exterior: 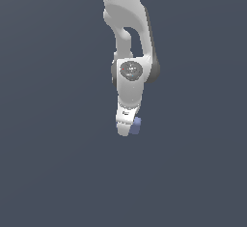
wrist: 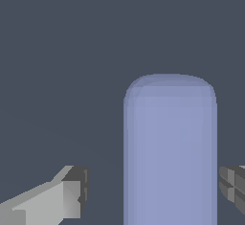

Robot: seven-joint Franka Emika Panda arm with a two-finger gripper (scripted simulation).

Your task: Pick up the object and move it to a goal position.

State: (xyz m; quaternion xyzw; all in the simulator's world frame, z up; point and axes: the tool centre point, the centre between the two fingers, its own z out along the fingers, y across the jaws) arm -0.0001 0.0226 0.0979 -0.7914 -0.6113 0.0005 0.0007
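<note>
Between the spread fingers of the claw stands the blue block, nearer one pad, a clear gap at the other; nothing gripped. The white arm reaches straight down.

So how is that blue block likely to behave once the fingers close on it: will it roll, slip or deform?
The blue block looks solid with flat sides, so it probably stays stiff and will not roll. Its rounded edges and plain matte surface hint it could slip if pinched off-centre. In the wrist view one finger stands apart from it, so the gripper seems open; a lopsided close might nudge it sideways.
</note>
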